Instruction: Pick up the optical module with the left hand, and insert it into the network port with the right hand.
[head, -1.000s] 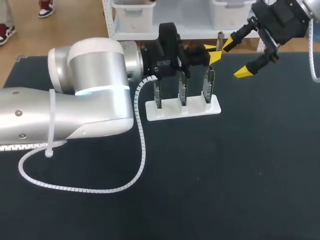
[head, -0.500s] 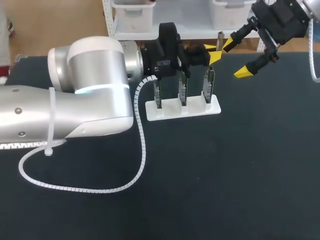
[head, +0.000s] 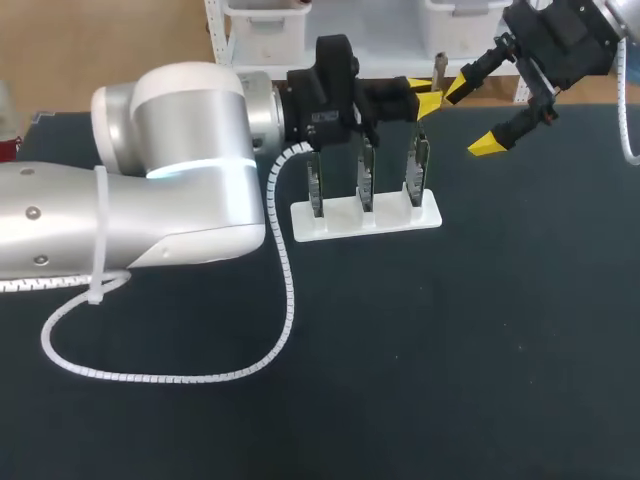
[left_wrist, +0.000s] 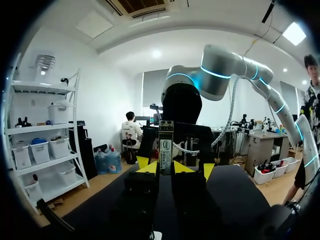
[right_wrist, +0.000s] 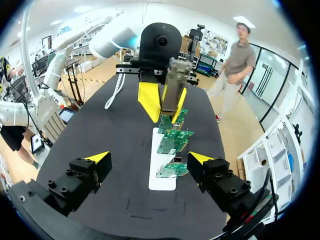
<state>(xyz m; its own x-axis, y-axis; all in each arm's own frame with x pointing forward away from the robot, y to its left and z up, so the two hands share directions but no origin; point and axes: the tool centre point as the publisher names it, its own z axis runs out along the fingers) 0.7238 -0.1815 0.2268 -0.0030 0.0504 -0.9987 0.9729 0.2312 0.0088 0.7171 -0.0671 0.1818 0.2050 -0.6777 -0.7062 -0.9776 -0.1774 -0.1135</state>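
Note:
The optical module (head: 438, 68), a slim metal bar, stands upright in my left gripper (head: 424, 100), which is shut on its lower end above the table's far edge. In the left wrist view the module (left_wrist: 165, 142) rises between the yellow fingertips (left_wrist: 150, 167). My right gripper (head: 472, 115) hangs open just right of it, one yellow tip close beside the module and not touching it. From the right wrist view the module (right_wrist: 175, 85) and the left gripper (right_wrist: 165, 102) lie ahead of the open right gripper (right_wrist: 149, 157). Three green circuit boards (head: 366, 175) stand in a white holder (head: 365, 218).
The left arm's white coiled cable (head: 285, 300) loops over the dark table mat in front of the holder. The boards (right_wrist: 172, 135) and the holder (right_wrist: 161, 184) lie below the left gripper. The left arm's thick silver body (head: 150, 200) covers the table's left side.
The left arm has shifted slightly up and away, carrying the module a little higher. The right gripper has stayed where it was, open.

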